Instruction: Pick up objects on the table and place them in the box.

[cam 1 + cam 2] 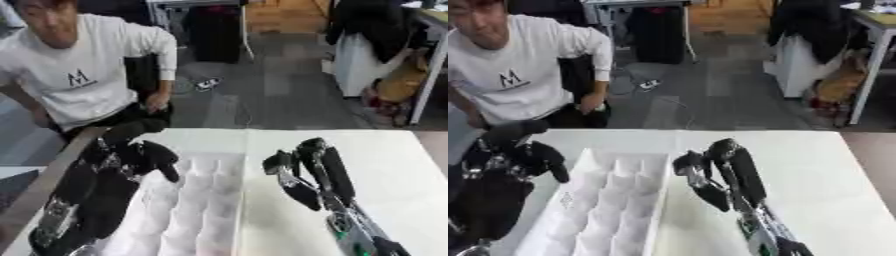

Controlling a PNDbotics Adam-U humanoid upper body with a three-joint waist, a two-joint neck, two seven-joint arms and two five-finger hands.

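Observation:
A white box (560, 202) divided into several small compartments lies on the white table (824, 170), left of the middle. I see nothing inside the compartments and no loose object on the table. My black left hand (122, 155) hangs over the box's left wall, its back towards me; whatever may be under it is hidden. My right hand (325, 170) is held above the table just right of the box. Its fingers bend over and curl down towards the box, the thumb is spread to the left, and nothing is in it.
The table's far edge (289, 130) runs just beyond both hands, with floor behind it. A brown strip (52, 175) borders the table on the left. Bare white tabletop stretches right of my right hand.

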